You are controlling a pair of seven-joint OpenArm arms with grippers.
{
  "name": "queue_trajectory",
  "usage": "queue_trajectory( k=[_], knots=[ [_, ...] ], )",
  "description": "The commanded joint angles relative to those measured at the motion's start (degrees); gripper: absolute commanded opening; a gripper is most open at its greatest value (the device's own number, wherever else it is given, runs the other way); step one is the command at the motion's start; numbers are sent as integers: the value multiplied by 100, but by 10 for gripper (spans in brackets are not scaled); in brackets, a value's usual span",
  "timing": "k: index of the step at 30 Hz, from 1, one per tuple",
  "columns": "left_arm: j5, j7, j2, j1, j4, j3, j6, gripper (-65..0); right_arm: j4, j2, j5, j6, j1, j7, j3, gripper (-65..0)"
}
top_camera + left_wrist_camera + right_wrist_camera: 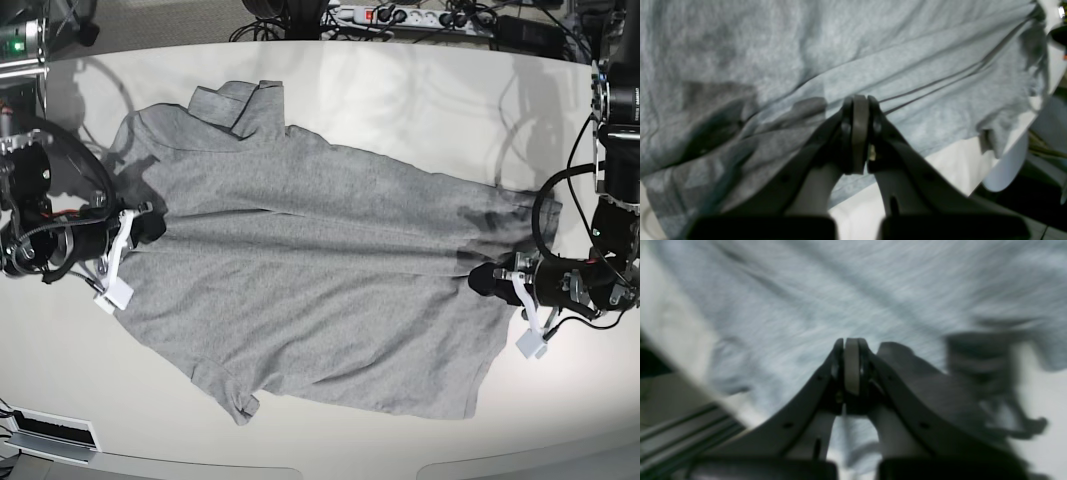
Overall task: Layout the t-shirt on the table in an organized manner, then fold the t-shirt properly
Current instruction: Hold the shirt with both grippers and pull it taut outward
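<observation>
The t-shirt is a heather-grey knit, soft and matte with a fine speckled weave, spread plain side up across the middle of the table; its body lies mostly flat but is drawn into long shallow creases that run between the two grippers; one short sleeve points toward the far edge with its cuff turned over, the other toward the near edge, its hem slightly curled. The left gripper, dark curved fingers with pale pads, is shut and empty above the cloth at one end of the shirt, slack folds lying below its tips; the right gripper is likewise pinched closed, empty, above the fabric at the opposite end, though that wrist view is blurred. The tabletop is a broad, glossy off-white slab with a curved rim, catching soft reflections and shadows of cables; beyond its far edge lie a power strip and tangled black leads on a grey floor.
</observation>
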Motion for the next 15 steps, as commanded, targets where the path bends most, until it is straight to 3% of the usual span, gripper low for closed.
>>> queue_trajectory(
  k=[1, 5, 15],
  knots=[
    [-210, 22, -94, -138, 79, -33, -43, -650, 216, 72, 284, 32, -33, -76, 31, -650],
    [-472, 22, -90, 42, 81, -33, -43, -650, 901, 68, 636, 32, -754, -125, 31, -650],
    [-555, -4, -94, 866, 603, -33, -43, -650, 2514, 20, 597, 32, -2286, -15, 31, -650]
  ],
)
